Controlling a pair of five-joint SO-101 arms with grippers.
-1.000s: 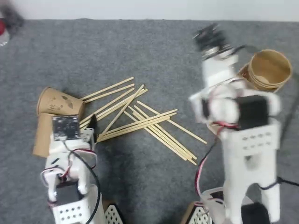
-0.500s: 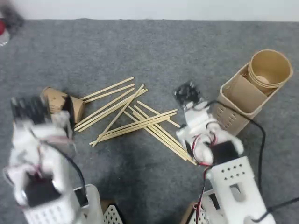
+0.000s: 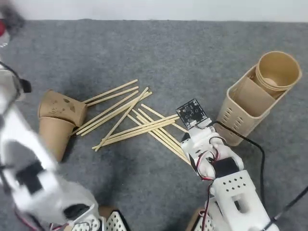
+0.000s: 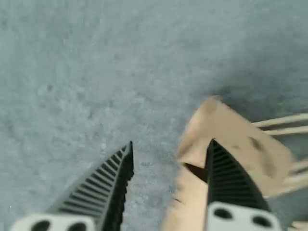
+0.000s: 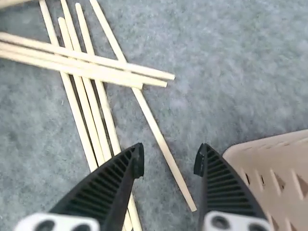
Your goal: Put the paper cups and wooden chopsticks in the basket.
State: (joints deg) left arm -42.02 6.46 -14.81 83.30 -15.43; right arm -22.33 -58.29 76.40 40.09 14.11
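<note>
Two paper cups point(image 3: 62, 108) point(image 3: 53, 137) lie on their sides on the grey carpet at the left. Wooden chopsticks point(image 3: 134, 120) are scattered in the middle. My left arm point(image 3: 24, 159) stands blurred at the left edge, beside the cups. Its gripper point(image 4: 171, 144) is open above the carpet, and a lying cup point(image 4: 231, 134) shows behind one finger. My right arm point(image 3: 207, 149) is between the chopsticks and the basket point(image 3: 240, 113). Its gripper point(image 5: 170, 149) is open low over the chopsticks point(image 5: 91, 96), with one stick running between the fingers.
The tan slotted basket point(image 5: 269, 168) stands at the right with a stack of paper cups point(image 3: 278, 70) in its far end. Grey carpet covers the whole table. A white wall edge runs along the back.
The right arm has come from the basket down to the chopsticks' right end. The left arm has swung from over the lying cups out to the left edge.
</note>
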